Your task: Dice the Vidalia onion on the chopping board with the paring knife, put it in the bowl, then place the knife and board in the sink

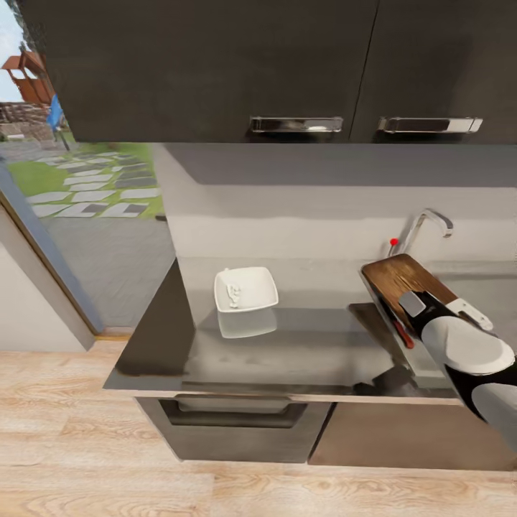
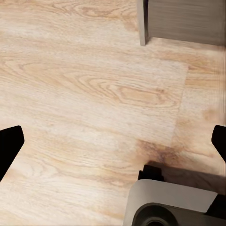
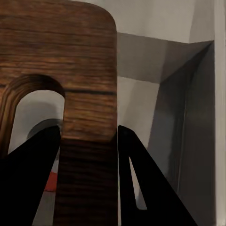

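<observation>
Here, right claw clamped on chopping board, long axis tilted toward tap, over sink, left claw spread open.

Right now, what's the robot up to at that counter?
The right gripper has its fingers clamped on the slotted end of the chopping board, holding it tilted over the sink by the tap. The paring knife shows just beneath the board's edge. The bowl sits on the countertop with small white pieces inside. The left gripper hangs open over the wooden floor.
</observation>
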Robot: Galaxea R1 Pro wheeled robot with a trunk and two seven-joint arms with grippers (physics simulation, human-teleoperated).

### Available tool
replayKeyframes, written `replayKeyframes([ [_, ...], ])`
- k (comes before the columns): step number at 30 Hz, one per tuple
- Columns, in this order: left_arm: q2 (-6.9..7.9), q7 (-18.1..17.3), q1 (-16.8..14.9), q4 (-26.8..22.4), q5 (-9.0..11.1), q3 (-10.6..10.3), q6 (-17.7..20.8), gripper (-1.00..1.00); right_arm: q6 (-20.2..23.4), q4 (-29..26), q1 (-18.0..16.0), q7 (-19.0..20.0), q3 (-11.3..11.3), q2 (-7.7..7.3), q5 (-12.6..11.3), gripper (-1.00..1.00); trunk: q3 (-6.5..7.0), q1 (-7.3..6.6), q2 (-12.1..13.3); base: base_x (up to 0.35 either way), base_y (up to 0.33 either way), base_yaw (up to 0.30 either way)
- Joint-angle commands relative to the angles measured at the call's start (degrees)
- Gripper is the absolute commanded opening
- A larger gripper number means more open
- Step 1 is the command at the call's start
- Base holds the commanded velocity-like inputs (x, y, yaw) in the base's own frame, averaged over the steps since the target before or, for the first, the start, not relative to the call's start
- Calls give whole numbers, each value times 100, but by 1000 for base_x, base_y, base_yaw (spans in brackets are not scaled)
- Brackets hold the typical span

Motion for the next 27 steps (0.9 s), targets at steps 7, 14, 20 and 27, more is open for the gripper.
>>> replayKeyframes([
  [7, 2, 418, -11, 26, 27, 25, -54, 100, -32, 49, -3, -11, -38, 8, 52, -100, -8, 3, -9, 69, -259, 0],
  [14, 0, 524, -11, 26, 27, 25, -57, 100, -32, 51, 28, -13, -38, 8, 48, -100, -8, 3, -9, 64, -123, 0],
  [20, 2, 529, -11, 26, 27, 28, -57, 100, -74, 53, 32, -78, -39, 18, 47, -100, -8, 3, -9, 8, -15, 0],
  [27, 4, 532, -11, 19, 315, 41, -64, 100, -359, 116, 36, -529, -45, 26, 33, -100, -8, 3, -9, 0, -1, 0],
])
